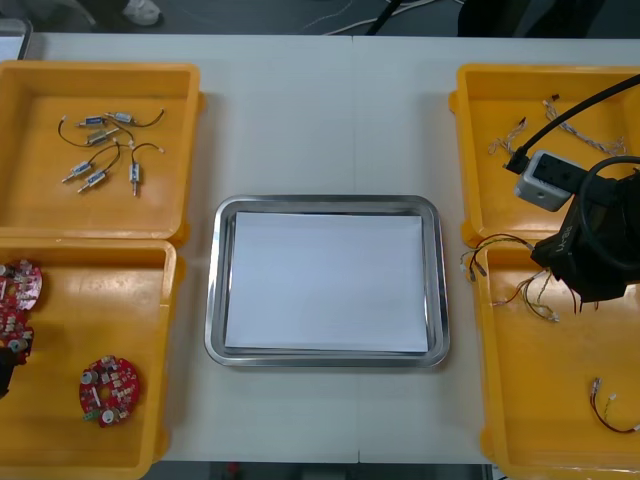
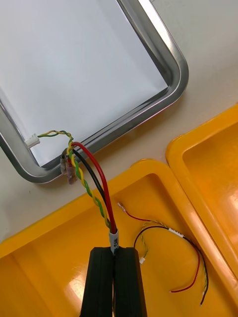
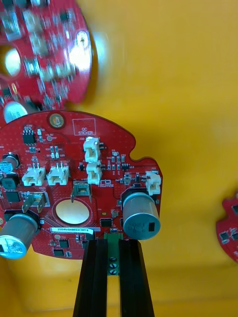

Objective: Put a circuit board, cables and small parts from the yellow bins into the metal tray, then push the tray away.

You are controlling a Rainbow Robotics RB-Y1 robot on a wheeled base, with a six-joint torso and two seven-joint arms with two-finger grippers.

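Cable point(image 2: 96, 187) lengthwise toward tray point(image 2: 161, 49), tight in right fingers point(image 2: 101, 282); circuit board point(image 3: 69, 148) edge tight in left fingers point(image 3: 94, 282)

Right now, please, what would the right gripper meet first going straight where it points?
Beyond its held cable, the right gripper would probably meet the yellow bin; depth unclear. The left gripper holds a circuit board.

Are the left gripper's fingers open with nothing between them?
No, the left gripper is shut on the edge of a red circuit board.
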